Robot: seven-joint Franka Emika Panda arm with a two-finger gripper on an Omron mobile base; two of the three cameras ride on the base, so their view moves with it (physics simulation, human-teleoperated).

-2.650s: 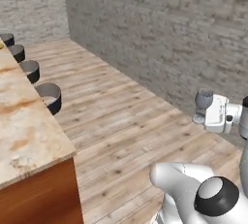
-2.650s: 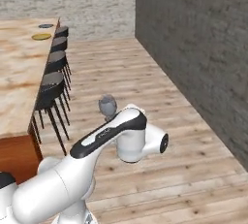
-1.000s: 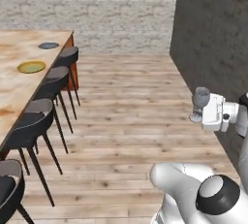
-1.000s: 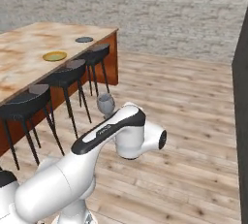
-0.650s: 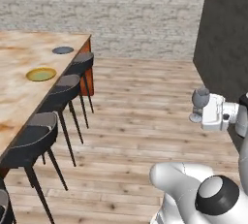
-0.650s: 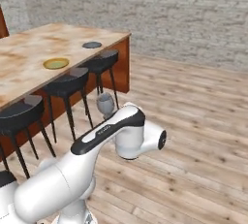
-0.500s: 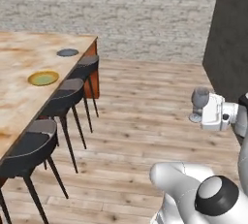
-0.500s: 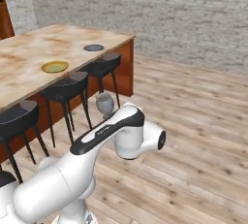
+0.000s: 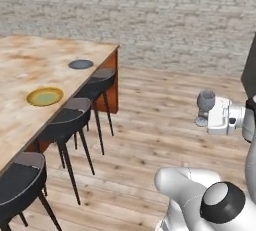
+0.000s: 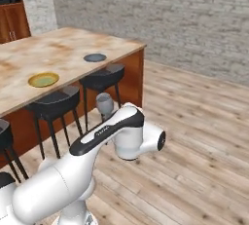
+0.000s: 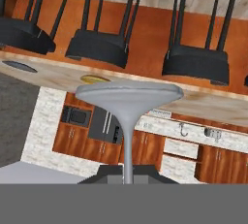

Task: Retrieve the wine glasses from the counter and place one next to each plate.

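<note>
Swung by the base's turn, both plates sit nearer; pincer (image 9: 204,114) stays clamped on wine glass (image 9: 205,106) stem, bowl upright above it

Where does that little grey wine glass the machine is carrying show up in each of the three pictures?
Left base view: wine glass at right, mid-height, upright in the shut claw.
Right base view: left of centre, its bowl rising behind the white arm.
Hand view: centre, upside down, foot on top.
Shared landmark: the yellow plate on the island top.
</note>
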